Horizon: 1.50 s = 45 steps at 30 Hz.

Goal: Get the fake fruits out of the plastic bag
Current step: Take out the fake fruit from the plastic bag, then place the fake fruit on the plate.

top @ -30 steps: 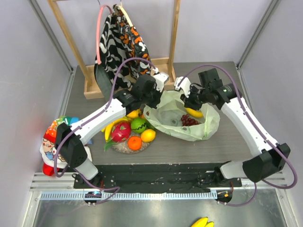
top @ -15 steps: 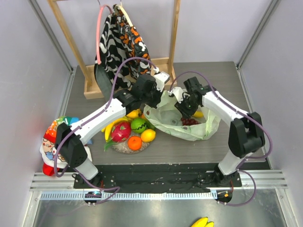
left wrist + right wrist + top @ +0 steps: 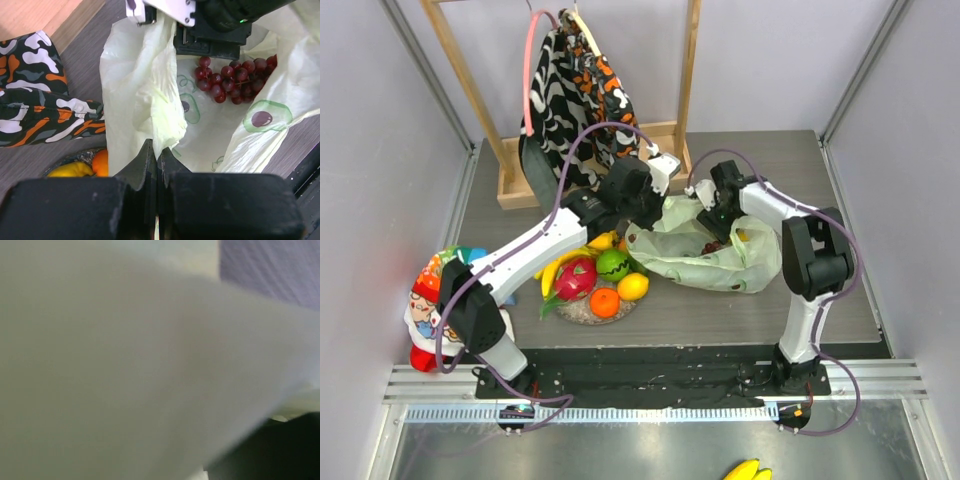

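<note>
Top external: right arm folded sharply, tool (image 3: 715, 228) inside plastic bag (image 3: 740, 270).

Your two arms share one look: the left arm (image 3: 535, 243) and the right arm (image 3: 772, 205) have white links between black joints, and a purple cable (image 3: 588, 131) loops along each. The left gripper (image 3: 156, 152) has matte black fingers (image 3: 135, 175) tapering to thin tips. The right wrist housing (image 3: 220, 25) is black, with a white plate (image 3: 167, 7) carrying dark screws and a small green light (image 3: 243, 21).

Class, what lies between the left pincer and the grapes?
Only the plastic bag: its fold, pinched by the left pincer, then printed wall. Left wrist view.
</note>
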Motion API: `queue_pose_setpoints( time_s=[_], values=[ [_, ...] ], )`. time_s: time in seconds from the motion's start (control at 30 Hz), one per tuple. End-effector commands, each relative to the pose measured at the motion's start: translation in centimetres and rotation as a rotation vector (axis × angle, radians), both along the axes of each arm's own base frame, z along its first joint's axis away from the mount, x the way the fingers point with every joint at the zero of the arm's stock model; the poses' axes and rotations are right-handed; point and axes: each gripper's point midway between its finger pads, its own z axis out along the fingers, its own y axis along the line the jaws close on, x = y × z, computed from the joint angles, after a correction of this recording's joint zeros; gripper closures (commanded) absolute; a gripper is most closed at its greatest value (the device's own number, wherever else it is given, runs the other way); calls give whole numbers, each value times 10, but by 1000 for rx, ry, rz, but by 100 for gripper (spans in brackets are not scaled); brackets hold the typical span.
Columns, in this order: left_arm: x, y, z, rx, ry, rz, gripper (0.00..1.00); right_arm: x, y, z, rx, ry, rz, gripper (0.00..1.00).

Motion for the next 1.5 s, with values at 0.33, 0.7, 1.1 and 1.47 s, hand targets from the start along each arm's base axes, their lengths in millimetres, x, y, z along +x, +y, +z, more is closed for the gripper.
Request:
queue_pose_setpoints(
  time_s=[0.33, 0.7, 1.1, 1.47],
  values=[
    [23, -6, 27, -17, -107, 15, 100, -26, 33, 109, 264, -134, 197, 68],
    [67, 12, 58, -14, -209, 122, 100, -155, 55, 122, 511, 168, 398, 64],
    [65, 44, 119, 32, -369, 130, 16, -154, 112, 258, 719, -73, 548, 61],
    [11, 148, 214, 13, -588, 221, 0, -209, 191, 252, 553, -5, 847, 60]
  ],
)
